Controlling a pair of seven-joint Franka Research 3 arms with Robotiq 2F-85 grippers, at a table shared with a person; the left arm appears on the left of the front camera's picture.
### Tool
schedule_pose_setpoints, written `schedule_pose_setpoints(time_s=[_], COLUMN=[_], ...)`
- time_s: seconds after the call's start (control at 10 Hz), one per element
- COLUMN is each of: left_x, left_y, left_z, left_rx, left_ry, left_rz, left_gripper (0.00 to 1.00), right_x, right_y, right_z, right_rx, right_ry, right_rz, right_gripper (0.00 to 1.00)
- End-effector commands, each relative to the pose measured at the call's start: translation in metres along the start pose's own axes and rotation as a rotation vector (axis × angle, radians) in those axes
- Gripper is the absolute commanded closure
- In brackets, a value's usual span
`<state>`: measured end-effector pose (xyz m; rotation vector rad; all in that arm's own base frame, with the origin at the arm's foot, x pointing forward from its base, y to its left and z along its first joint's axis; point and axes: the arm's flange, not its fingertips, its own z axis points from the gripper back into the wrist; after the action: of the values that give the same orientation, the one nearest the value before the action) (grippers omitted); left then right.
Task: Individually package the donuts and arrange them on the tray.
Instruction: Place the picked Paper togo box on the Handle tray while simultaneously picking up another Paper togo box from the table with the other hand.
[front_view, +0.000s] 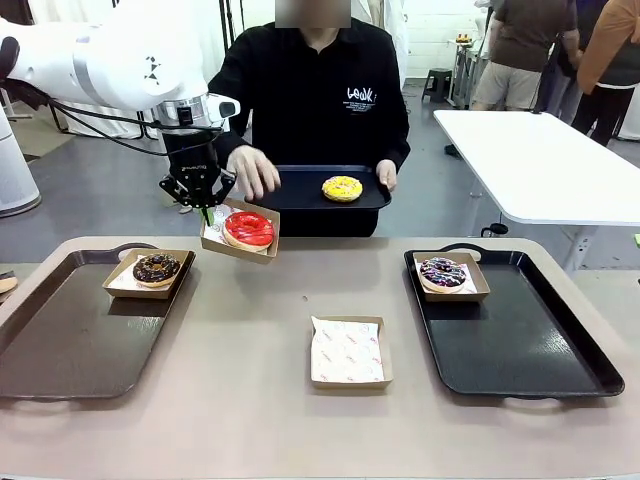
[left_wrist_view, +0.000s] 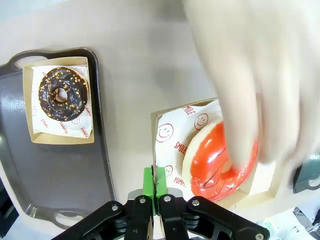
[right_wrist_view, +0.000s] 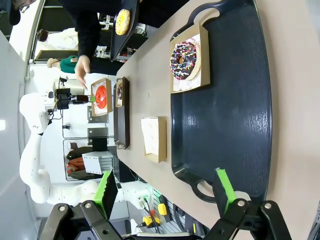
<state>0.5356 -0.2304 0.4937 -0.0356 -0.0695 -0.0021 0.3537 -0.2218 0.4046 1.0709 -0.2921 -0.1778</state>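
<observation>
Red donut (front_view: 249, 229): it lies in a paper-lined cardboard box (front_view: 238, 251), held above the table's far side, near the left tray (front_view: 60, 340).
Handling: I judge it light and soft, with icing that smears easily. The stiff box wall is the place to hold it, not the glaze.
My left gripper (front_view: 205, 210): closed tightly on the thin box wall.
Person's hand (front_view: 252, 170): close above the donut, but I cannot tell if it touches.
My right gripper (right_wrist_view: 164, 182): wide open and holding nothing, near the right tray (front_view: 520, 340).

Box (front_view: 347, 352) between left tray (front_view: 70, 350), right tray (front_view: 510, 340)
</observation>
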Motion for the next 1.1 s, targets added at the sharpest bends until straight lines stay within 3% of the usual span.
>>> schedule_pose_setpoints(time_s=[0.0,0.8,1.0], left_x=[-0.0018,-0.0018,-0.0073], left_y=[0.0008,0.0008,0.0077], left_z=[0.0019,0.0019,-0.0019], left_rx=[0.003,0.003,-0.035], left_ry=[0.003,0.003,0.013], left_rz=[0.009,0.009,-0.057], left_gripper=[1.00,1.00,0.99], right_x=[0.0000,0.0000,-0.0013], right_y=[0.0003,0.0003,0.0098], right_z=[-0.0001,-0.0001,-0.0066], right_rx=[0.001,0.001,-0.045], right_ry=[0.000,0.000,0.025], right_rz=[-0.009,-0.009,0.028], right_gripper=[0.00,0.00,0.00])
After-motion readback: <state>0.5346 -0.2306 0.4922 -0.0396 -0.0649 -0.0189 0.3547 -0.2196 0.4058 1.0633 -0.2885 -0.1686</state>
